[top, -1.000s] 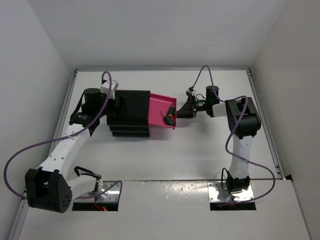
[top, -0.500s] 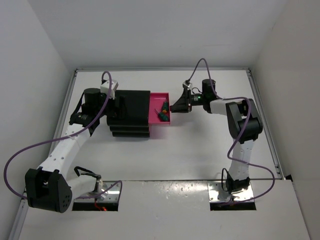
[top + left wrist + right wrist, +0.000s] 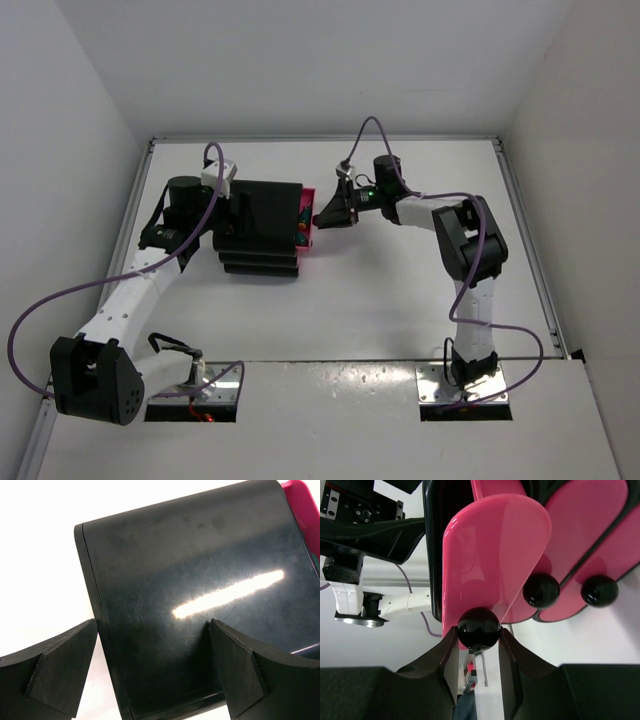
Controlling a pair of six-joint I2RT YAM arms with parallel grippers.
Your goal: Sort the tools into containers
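The black stepped cabinet [image 3: 258, 228] stands at the left middle of the table. Its top pink drawer [image 3: 306, 214] sticks out only a narrow strip; the tools' handles still show inside it. My right gripper [image 3: 322, 217] is shut on that drawer's round black knob [image 3: 478, 628], with the pads [image 3: 449, 662] on both sides of it. The two lower drawers' knobs [image 3: 541, 590] show beside it, with those drawers shut. My left gripper [image 3: 152, 630] is open at the cabinet's back, jaws spread across the glossy black top [image 3: 200, 595], holding nothing.
White walls enclose the table on three sides. The purple cables [image 3: 60, 300] loop over the table by each arm. White table surface [image 3: 400, 300] lies to the right of and in front of the cabinet.
My right gripper has moved left with the knob in it. The top drawer has slid from wide open to nearly shut, with the tools' handles still in view. The left arm has not moved.
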